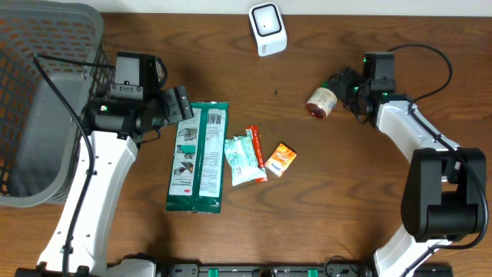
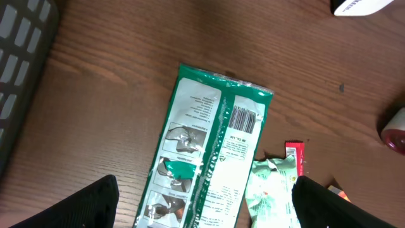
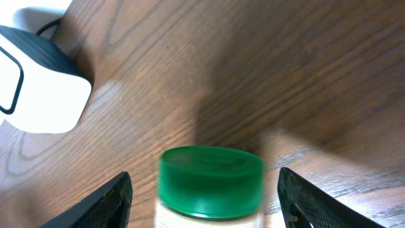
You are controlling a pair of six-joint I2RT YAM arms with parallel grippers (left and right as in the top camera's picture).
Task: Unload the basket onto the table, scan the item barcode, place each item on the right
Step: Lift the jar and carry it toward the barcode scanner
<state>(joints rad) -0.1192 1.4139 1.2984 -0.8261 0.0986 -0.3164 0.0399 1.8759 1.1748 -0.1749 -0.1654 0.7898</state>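
Two fingers [image 3: 107, 206] of my right gripper [image 3: 204, 193] stand either side of a green lid [image 3: 210, 177] at the bottom of the right wrist frame. The jaws are parted a little wider than the lid, bare wood shows on both sides, and nothing is gripped. The lid tops a small bottle [image 1: 322, 101] lying on its side on the table [image 1: 338, 200], upper right of centre in the overhead frame. I take the bottle as the item being worked and the step as the pick: the grasp is lined up but not made. No barcode shows on the bottle from any camera.

The scanner [image 1: 267, 29], a white box with a dark window, sits at the top centre of the overhead frame, near the bottle, up and to its left. Next, as I judge it, I need to pinch the lid end squarely, since a round body on its side may roll away. Then I lift, find the code and turn it to the scanner's window.

My left gripper [image 1: 183, 104], jaws spread wide and holding nothing, hangs over the top end of a green packet [image 1: 197, 158] left of centre. The packet's barcode [image 2: 245, 118] faces up in the left wrist frame. Sachets [image 1: 244, 160] and a small orange pack [image 1: 280, 159] lie just right of the packet. A grey basket [image 1: 46, 100] fills the upper left corner.
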